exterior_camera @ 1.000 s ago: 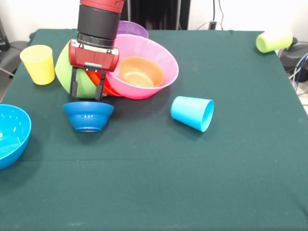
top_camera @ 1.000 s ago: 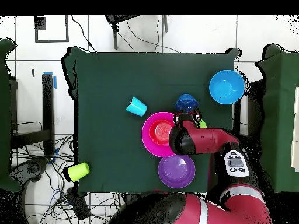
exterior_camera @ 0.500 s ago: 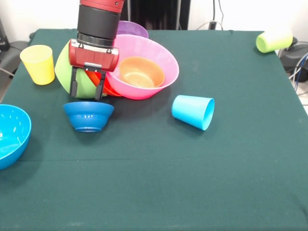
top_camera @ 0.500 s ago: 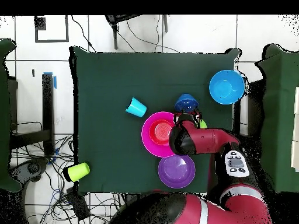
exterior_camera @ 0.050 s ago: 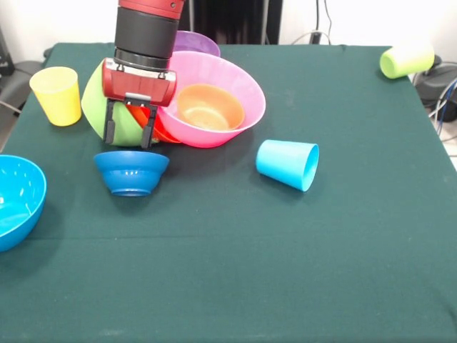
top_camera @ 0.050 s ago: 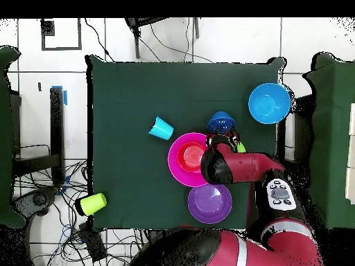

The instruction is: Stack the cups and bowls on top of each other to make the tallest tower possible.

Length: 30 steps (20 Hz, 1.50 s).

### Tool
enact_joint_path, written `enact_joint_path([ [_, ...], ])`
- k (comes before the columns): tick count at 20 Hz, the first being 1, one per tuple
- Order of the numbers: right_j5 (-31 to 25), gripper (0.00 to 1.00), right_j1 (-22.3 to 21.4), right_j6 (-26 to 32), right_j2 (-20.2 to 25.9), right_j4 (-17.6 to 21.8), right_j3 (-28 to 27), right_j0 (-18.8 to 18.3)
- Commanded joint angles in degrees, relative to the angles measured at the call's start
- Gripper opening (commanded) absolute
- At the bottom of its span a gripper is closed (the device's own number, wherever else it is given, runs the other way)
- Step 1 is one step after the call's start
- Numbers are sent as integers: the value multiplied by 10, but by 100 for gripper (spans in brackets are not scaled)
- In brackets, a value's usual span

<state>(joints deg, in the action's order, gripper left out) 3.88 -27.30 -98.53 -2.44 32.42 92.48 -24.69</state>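
The green surface (exterior_camera @ 0.050 s ago: 235, 271) is seen bare across its near half. The pink bowl (exterior_camera @ 0.050 s ago: 228, 89), an orange bowl (exterior_camera @ 0.050 s ago: 209, 106) inside, lies just beside the hand (exterior_camera @ 0.050 s ago: 128, 136). The hand's fingers are parted, holding nothing, just behind the dark blue bowl (exterior_camera @ 0.050 s ago: 131, 171). The light blue cup (exterior_camera @ 0.050 s ago: 287, 165) lies tipped, well apart.

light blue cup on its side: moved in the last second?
Yes, slightly. In the front view the light blue cup has rolled rightward, away from the pink bowl, which stayed put.
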Motion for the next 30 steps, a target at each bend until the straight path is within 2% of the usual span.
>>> enact_joint_path([
  [1, -4, 100, 16, -35, 47, 30, 4, 1],
  [4, -12, 100, 15, -27, 57, 34, -1, -7],
  [9, -7, 100, 15, -33, 50, 31, 3, -1],
  [14, -14, 100, 18, -23, 65, 37, -3, -16],
  [18, -8, 100, 17, -30, 54, 32, -1, -6],
  [30, -1, 100, 19, -32, 52, 35, 1, -8],
])
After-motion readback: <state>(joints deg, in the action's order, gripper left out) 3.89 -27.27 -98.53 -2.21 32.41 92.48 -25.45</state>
